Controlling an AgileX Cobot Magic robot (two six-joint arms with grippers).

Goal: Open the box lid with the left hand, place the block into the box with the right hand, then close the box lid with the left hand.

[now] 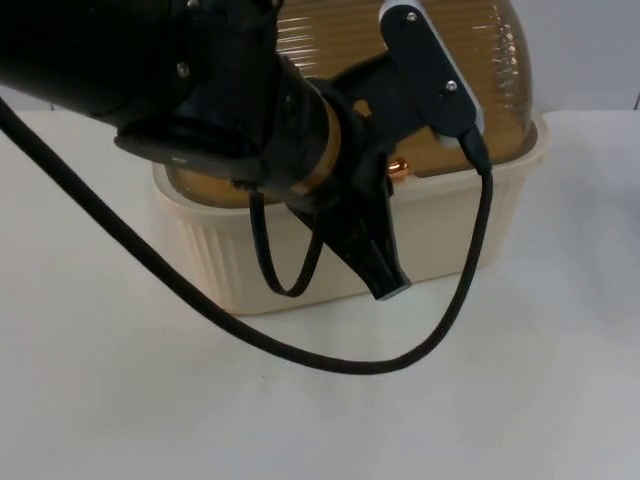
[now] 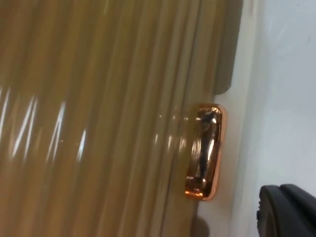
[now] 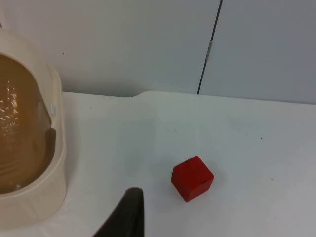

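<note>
A cream ribbed box (image 1: 450, 225) stands on the white table with its amber see-through domed lid (image 1: 420, 60) down over it. A small copper handle (image 1: 398, 168) sits at the lid's front edge, close up in the left wrist view (image 2: 203, 150). My left gripper (image 1: 385, 272) reaches over the box front, just below and in front of that handle, apart from it. A red block (image 3: 192, 177) lies on the table to the side of the box (image 3: 47, 187). My right gripper (image 3: 126, 215) waits a short way from the block, holding nothing.
The grey partition wall (image 3: 148, 44) ends the table behind the block. The left arm's black body (image 1: 150, 70) covers the box's left half. White table (image 1: 500, 400) lies open in front of the box.
</note>
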